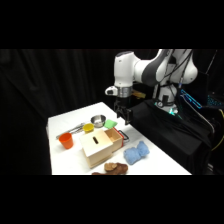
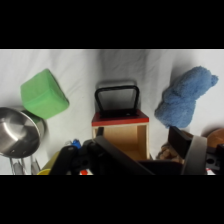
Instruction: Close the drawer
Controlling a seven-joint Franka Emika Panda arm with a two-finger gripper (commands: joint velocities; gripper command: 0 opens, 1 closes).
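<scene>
The drawer (image 2: 120,120) is seen pulled open directly below the gripper (image 1: 122,114); whether the gripper is wide or narrow cannot be told.

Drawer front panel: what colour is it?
Reddish-orange front panel with a dark wire handle; clearest in the wrist view.

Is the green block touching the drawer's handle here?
Apart. The wrist view shows bare white table between the green block and the dark loop handle of the open drawer.
</scene>
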